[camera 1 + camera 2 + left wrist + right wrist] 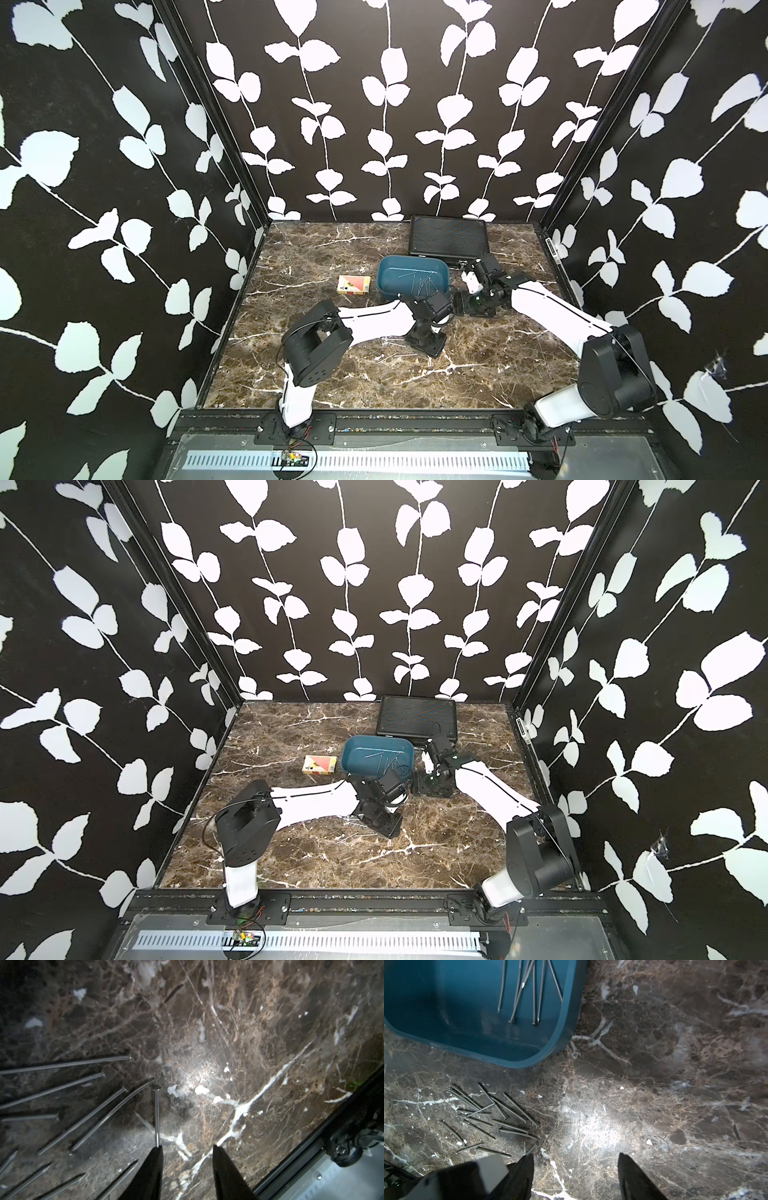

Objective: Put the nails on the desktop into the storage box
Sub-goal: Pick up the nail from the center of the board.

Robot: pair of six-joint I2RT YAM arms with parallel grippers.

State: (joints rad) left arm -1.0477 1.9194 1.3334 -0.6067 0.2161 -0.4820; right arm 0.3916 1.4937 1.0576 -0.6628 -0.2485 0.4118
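The teal storage box [388,272] sits a little past the middle of the brown marble desktop [311,257], toward 12 o'clock. Both top views show a handful of nails [419,283] lying crossed on its floor, bunched at its 3 o'clock end. A black ribbed case [449,239] lies flat at the box's 1 o'clock, against the back wall. A playing-card box [353,285] sits at its 9 o'clock, just beside it and not touching.

Far more nails [488,1113] lie loose on the marble at the box's 6 o'clock, in a scattered heap near the rim but apart from it. The left gripper [187,1148] is down over that spot, its jaws parted with only bare marble between them. One nail [157,1115] runs up to the tip of one finger [154,1163], and I cannot tell whether they touch. Other nails fan out beside it.

The right gripper [576,1155] hangs at the box's 4 o'clock, above bare marble, with its jaws spread wide and nothing in them.
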